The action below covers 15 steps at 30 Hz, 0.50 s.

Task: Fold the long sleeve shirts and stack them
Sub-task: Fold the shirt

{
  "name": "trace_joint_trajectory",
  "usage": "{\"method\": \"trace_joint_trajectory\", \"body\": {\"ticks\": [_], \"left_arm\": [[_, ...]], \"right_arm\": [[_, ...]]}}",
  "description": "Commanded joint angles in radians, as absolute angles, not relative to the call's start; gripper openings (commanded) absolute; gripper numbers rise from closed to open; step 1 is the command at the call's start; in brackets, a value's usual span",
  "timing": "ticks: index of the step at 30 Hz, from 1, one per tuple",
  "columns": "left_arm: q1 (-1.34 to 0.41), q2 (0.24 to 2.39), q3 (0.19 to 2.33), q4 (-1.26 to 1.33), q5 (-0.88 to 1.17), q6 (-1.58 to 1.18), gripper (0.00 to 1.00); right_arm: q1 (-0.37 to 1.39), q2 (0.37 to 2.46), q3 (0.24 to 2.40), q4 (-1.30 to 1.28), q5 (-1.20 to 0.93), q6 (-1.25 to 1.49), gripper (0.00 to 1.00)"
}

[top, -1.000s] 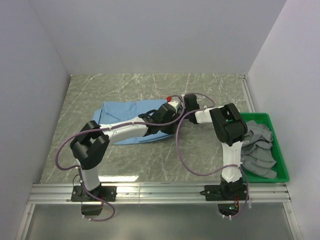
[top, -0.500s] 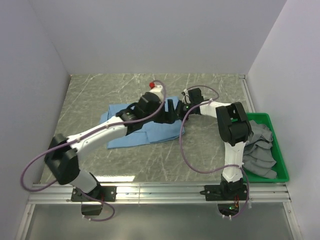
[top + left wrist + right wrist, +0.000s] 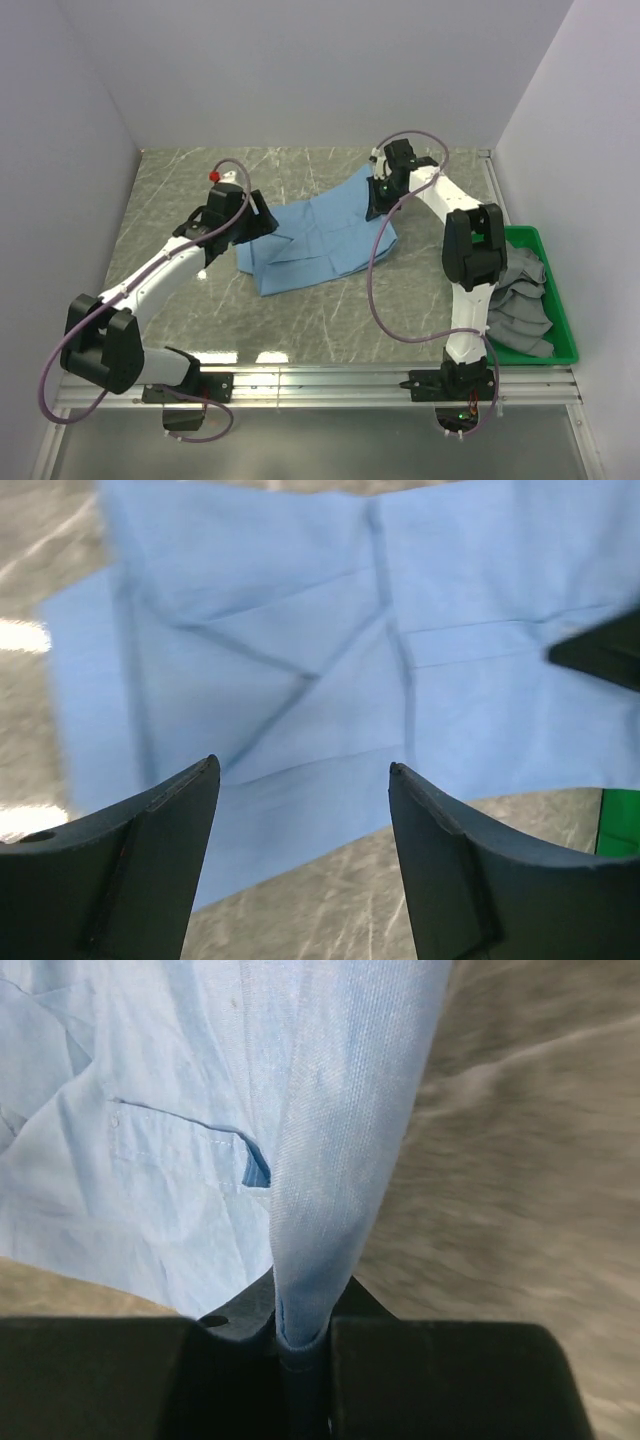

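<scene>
Looking down from the top camera, we've got the grey-green marbled table (image 3: pixel 300 320) taking up most of the view, and the light blue shirt (image 3: pixel 320 235) lying on it around the middle, a bit toward the far side, between the two arms. It's mostly flat but creased and lopsided; the near edge lies on the table while the far right corner is drawn up off the surface. Over at the right edge of the table sits a green tray (image 3: pixel 530 358), well apart from the shirt, with a rumpled heap of grey cloth (image 3: pixel 515 300) in it. We can't tell what those pieces are. Next the smaller stuff: the right gripper (image 3: pixel 378 203) is up at that raised corner, and its wrist camera shows the jaws pressed together on a narrow fold of the blue fabric (image 3: pixel 170 1110) — the cloth runs straight down into the right gripper (image 3: pixel 300 1332) and hangs taut from it. The left gripper (image 3: pixel 262 222) sits at the shirt's left edge with its jaws spread wide and nothing between them; in its own view the left gripper (image 3: pixel 302 768) looks over the creased blue cloth (image 3: pixel 300 630), and the fingertips don't touch it. Smallest bit: a chest pocket (image 3: pixel 185 1135) on the shirt, visible from the right wrist.
</scene>
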<state>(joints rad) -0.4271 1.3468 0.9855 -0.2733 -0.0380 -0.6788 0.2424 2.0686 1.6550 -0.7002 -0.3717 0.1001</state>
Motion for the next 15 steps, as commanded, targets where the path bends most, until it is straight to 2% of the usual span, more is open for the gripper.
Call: {"method": "trace_joint_trajectory", "body": {"ticks": [1,15], "left_arm": [[-0.356,1.287,0.945,-0.27,0.014,-0.721,0.74],[-0.281,1.511,0.842,-0.147,0.196,-0.916,0.61]], "right_arm": [[0.256,2.022,1.756,-0.854,-0.224,-0.029,0.0],[0.4,2.051,1.959,-1.028,0.316,-0.08,0.0]]}}
